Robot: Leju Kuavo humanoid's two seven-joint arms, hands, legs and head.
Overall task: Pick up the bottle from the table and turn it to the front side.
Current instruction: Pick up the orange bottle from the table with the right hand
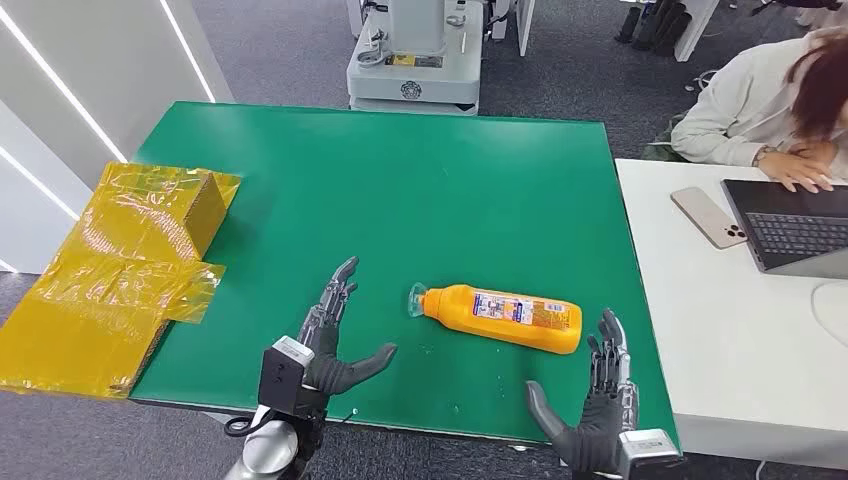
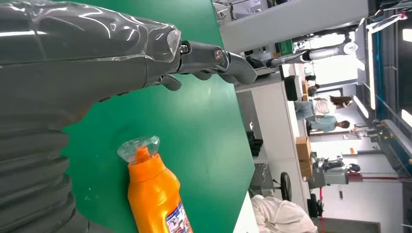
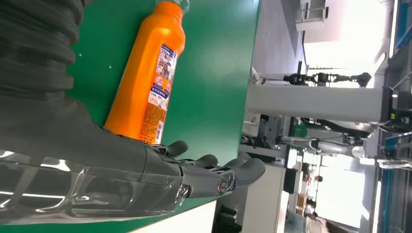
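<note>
The bottle (image 1: 502, 315) lies on its side on the green tabletop (image 1: 400, 190), so a roll away from the fingers could be caused by a touch on one flank alone. A slip could also be caused by a grasp taken at the narrow capped neck. The bottle is flanked by both hands: the left hand (image 1: 335, 335) is held open, fingers spread, near the capped end; the right hand (image 1: 598, 400) is likewise open, just beside the base. Nothing is gripped by either hand.
</note>
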